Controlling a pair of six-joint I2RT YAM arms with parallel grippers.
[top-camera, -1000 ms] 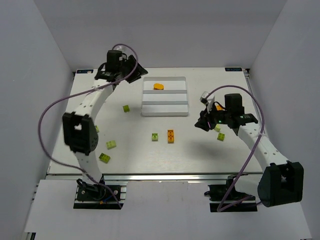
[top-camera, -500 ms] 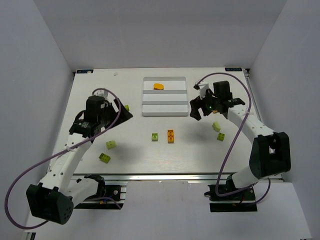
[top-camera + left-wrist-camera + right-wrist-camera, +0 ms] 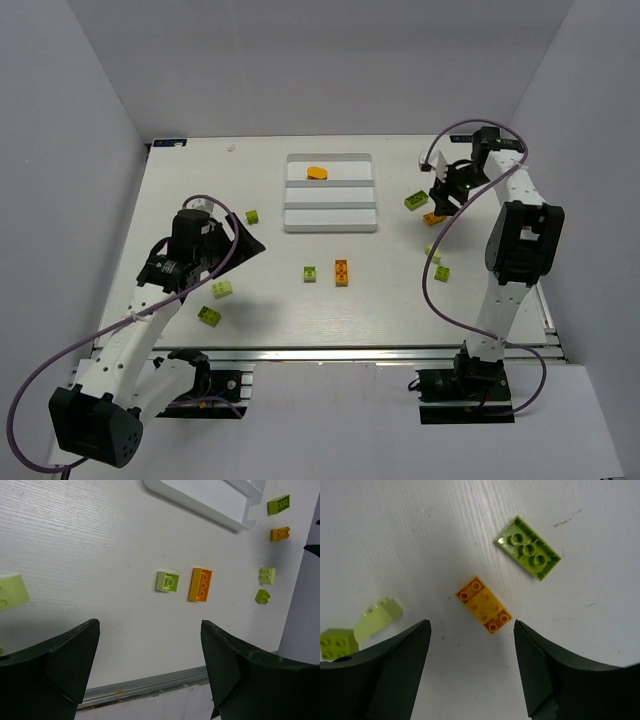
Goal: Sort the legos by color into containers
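The right gripper (image 3: 470,627) hangs near the far right corner of the bench (image 3: 270,300). Its two fingers are spread wide and hold nothing. A small orange brick (image 3: 484,605) lies flat under the gap, turned slantwise. A lime brick (image 3: 528,548) lies just beside it, not touching.

To pick well, the gripper should probably turn so its fingers meet the orange brick's long sides. Then it should go straight down and squeeze only that one.

The white tray (image 3: 330,193) sits by the middle of the far edge, with one orange piece (image 3: 318,173) in its farthest part. The brick likely belongs there.

The left gripper (image 3: 149,630) is spread and empty too, over the left side.
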